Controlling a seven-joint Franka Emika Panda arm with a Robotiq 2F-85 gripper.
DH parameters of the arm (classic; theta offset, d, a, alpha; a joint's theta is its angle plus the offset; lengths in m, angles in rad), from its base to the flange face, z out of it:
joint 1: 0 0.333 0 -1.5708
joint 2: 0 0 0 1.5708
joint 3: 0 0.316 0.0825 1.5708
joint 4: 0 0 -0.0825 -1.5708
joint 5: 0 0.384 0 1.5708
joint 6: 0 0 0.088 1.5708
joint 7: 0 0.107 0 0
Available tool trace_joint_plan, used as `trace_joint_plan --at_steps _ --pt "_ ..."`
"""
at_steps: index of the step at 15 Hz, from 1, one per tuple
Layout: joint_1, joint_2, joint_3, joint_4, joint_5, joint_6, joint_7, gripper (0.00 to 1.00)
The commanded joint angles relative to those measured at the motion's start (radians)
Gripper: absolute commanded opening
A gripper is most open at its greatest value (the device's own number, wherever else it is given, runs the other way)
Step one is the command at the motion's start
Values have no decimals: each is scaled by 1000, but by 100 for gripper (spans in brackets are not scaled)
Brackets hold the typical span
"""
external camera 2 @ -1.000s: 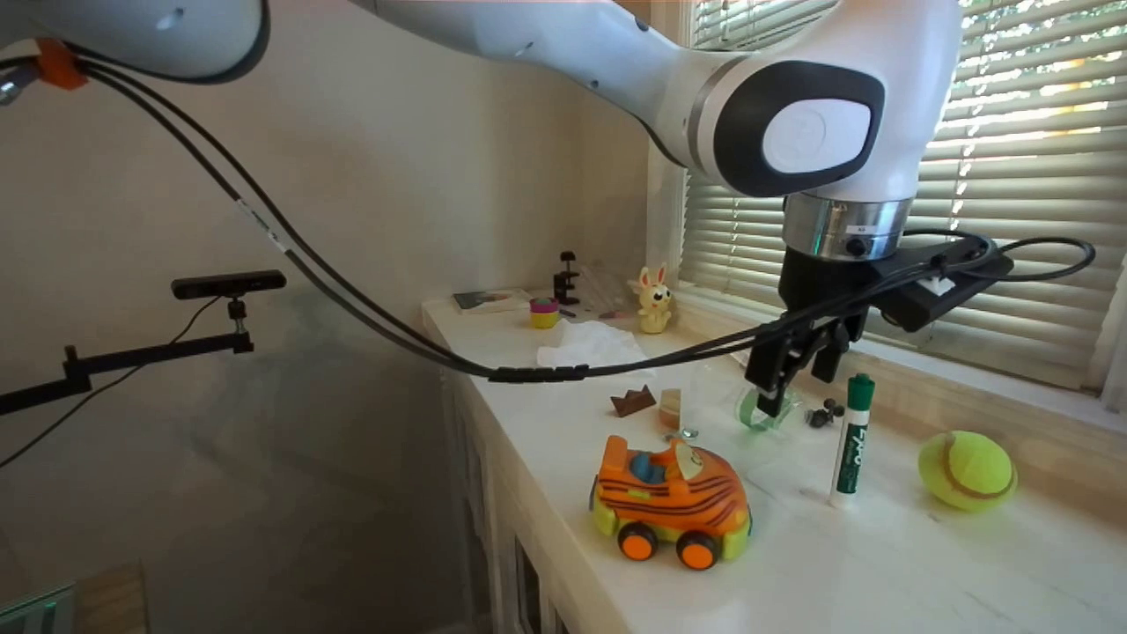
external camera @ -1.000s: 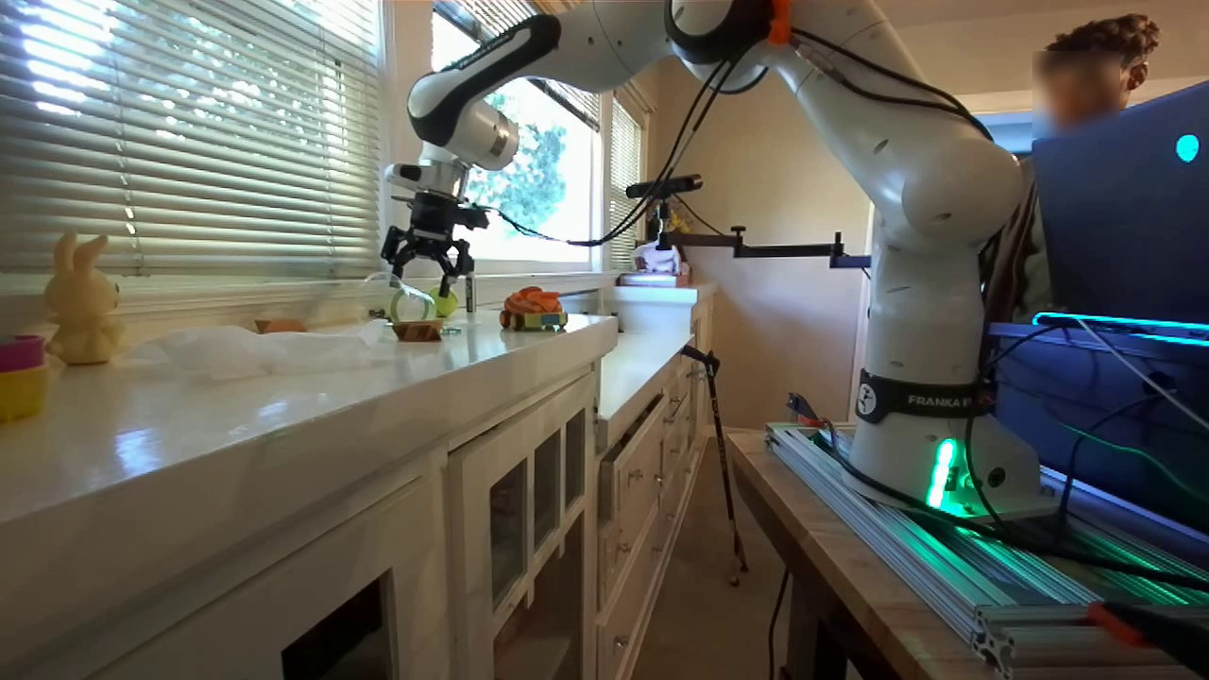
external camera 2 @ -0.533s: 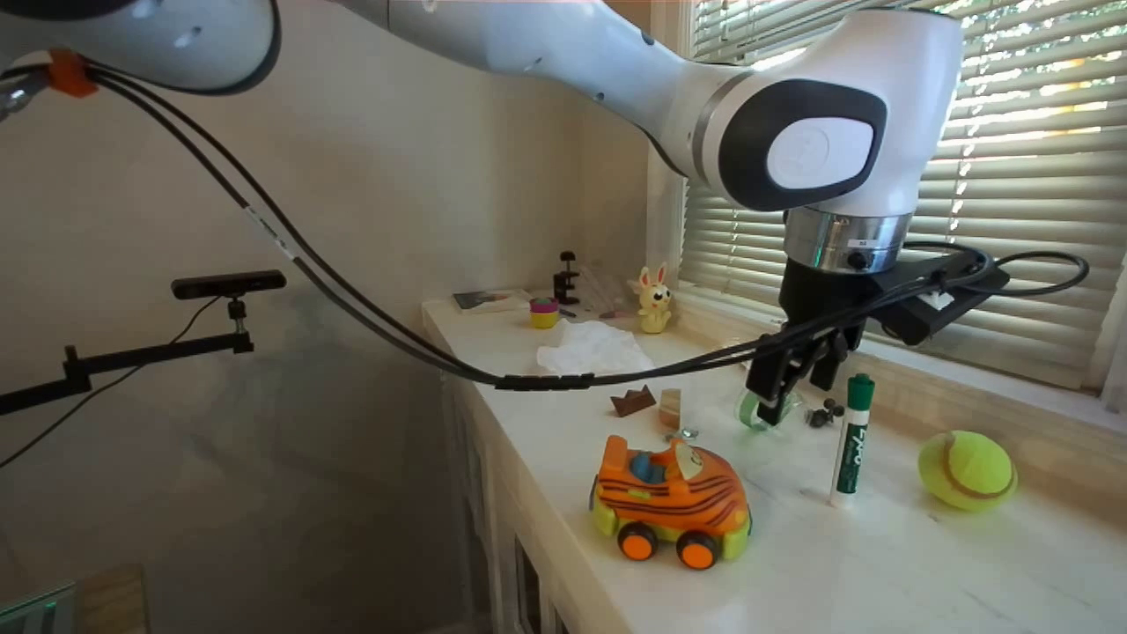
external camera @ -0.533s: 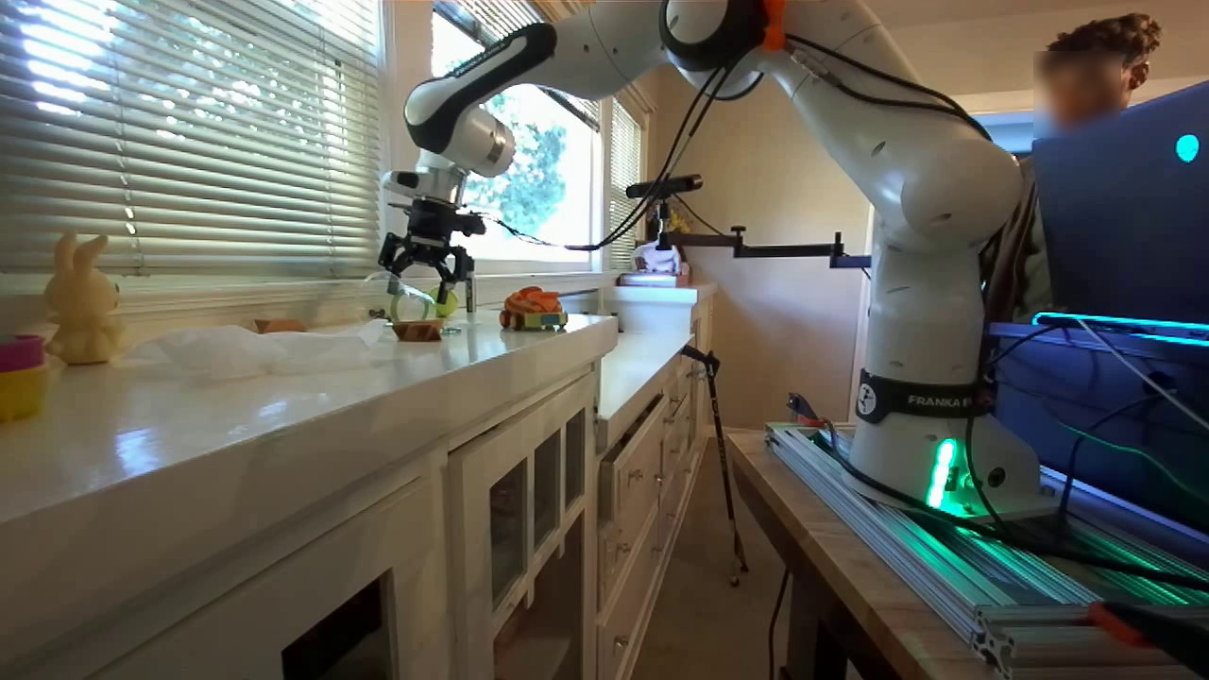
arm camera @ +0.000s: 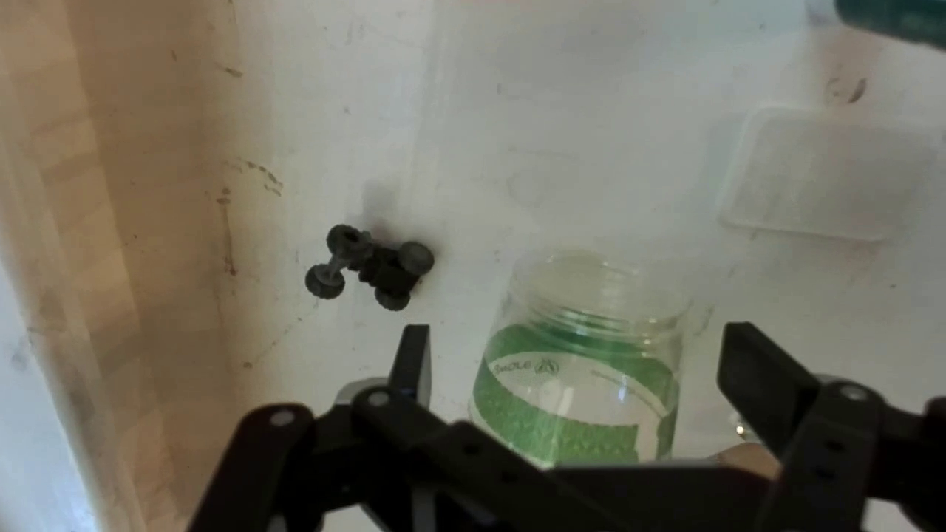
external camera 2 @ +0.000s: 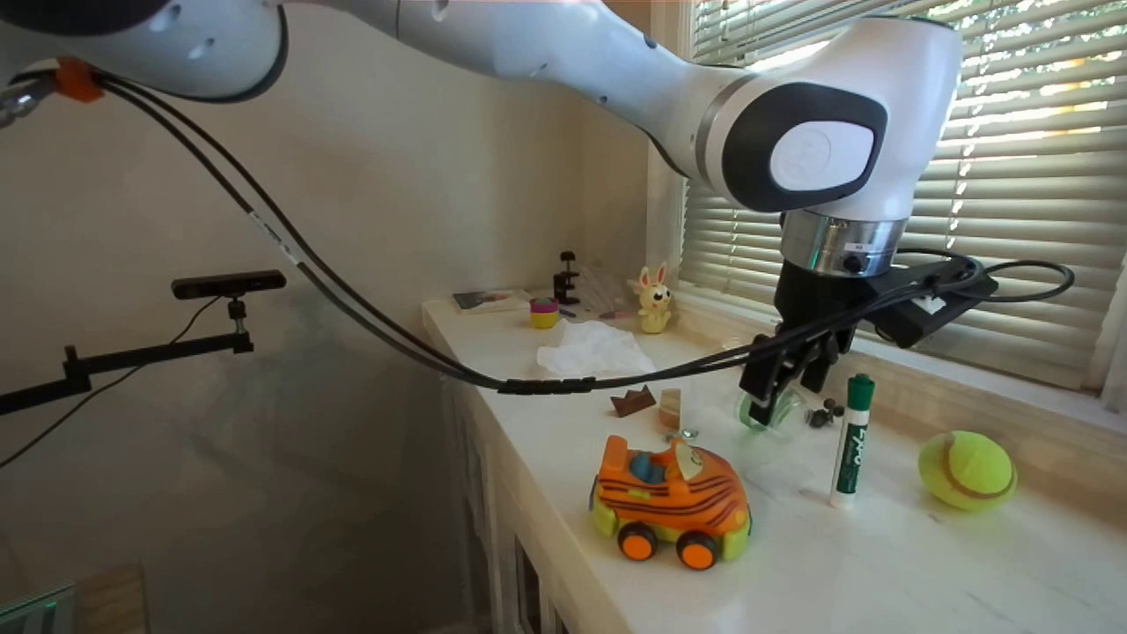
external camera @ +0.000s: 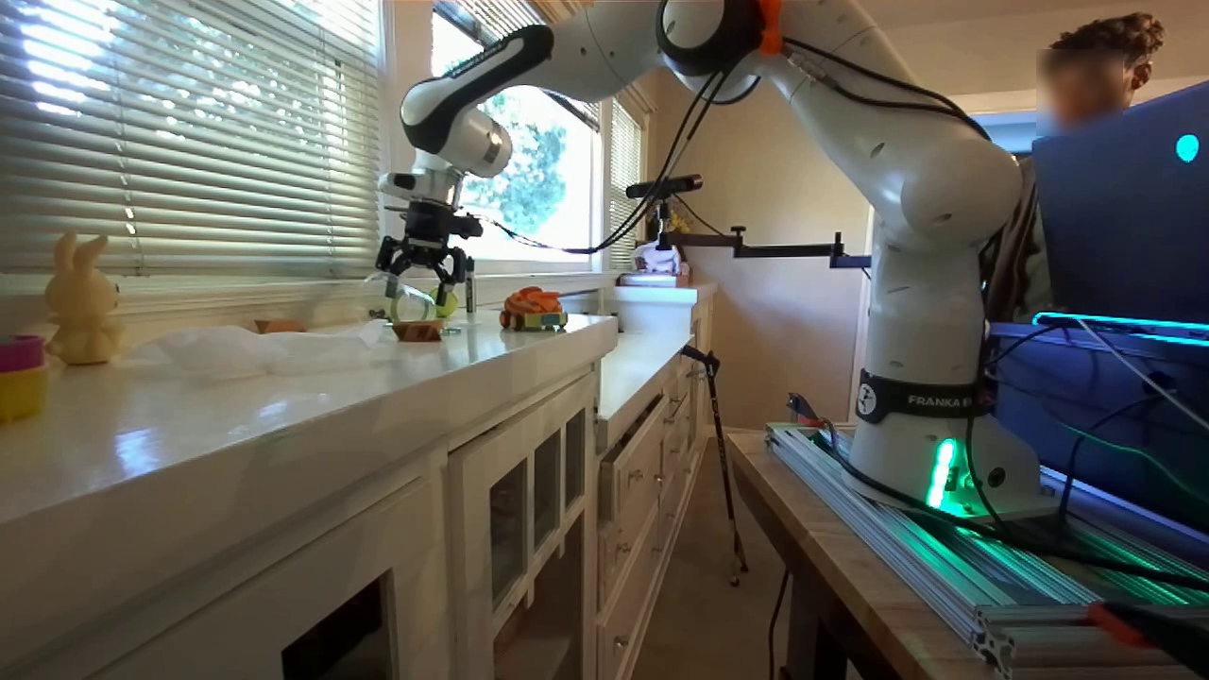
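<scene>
My gripper (arm camera: 587, 363) is open, with its two fingers wide apart and nothing held. A clear jar (arm camera: 576, 391) with a green and white label shows between the fingers in the wrist view and appears to lie on its side. The gripper's lower part hides the jar's near end. In both exterior views the gripper (external camera: 417, 293) (external camera 2: 786, 403) hangs over the jar (external camera: 413, 307) (external camera 2: 755, 412), pointing down; contact cannot be told. A dark small-wheeled piece (arm camera: 388, 270) lies beside the jar. A green-capped marker (external camera 2: 852, 445) stands upright nearby.
On the white counter (external camera 2: 880, 581) are an orange toy car (external camera 2: 673, 493), a tennis ball (external camera 2: 967, 471), a brown piece (external camera 2: 634, 402), a wooden piece (external camera 2: 670, 409), white crumpled paper (external camera 2: 592, 348) and a toy bunny (external camera 2: 654, 304). The window sill (external camera 2: 995, 396) runs along the back.
My gripper has come down a little over the jar and shifted slightly left in both exterior views. It stays open. The things on the counter have not moved.
</scene>
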Motion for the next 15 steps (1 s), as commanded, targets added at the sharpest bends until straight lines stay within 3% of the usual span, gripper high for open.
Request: trace_joint_plan --at_steps 1,3,8,10,15 --pt "-8 18 9 48 -8 -45 -5 74" --pt "-7 18 8 52 -11 -52 -5 69" --pt "-6 17 4 62 -18 -69 -5 33" --pt "-5 17 3 64 -19 -72 -4 23" --pt "12 0 -2 68 -47 -82 3 16"
